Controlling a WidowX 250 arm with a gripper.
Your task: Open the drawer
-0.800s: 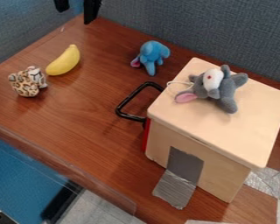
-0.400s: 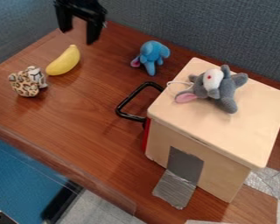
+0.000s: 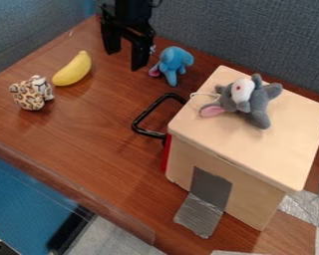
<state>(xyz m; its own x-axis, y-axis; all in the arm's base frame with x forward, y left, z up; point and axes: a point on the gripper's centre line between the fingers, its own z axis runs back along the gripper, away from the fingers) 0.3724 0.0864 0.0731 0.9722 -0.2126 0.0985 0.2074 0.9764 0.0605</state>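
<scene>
1. The claw (image 3: pixel 125 60) hangs near the surface's (image 3: pixel 89 129) far corner, fingers spread, nothing between them.
2. Just beside it, toward the back edge, sits the elephant (image 3: pixel 172 62); the banana (image 3: pixel 74 68) lies near the left edge.
3. The handle (image 3: pixel 148 109) juts from the box (image 3: pixel 255 154) toward the surface's middle. It looks stiff, smooth and perhaps slippery; the outer bar seems the best place to take hold, with one finger hooked inside the loop.
4. Behind it, the drawer's red front (image 3: pixel 166 153) sits against the box and looks shut. It probably slides with a light, straight pull toward the left edge; a skewed one could jam it.
5. Tape (image 3: pixel 207 199) runs from box to surface, likely steadying the box. The mouse (image 3: pixel 255 102) lies on top and could topple if jolted.
</scene>
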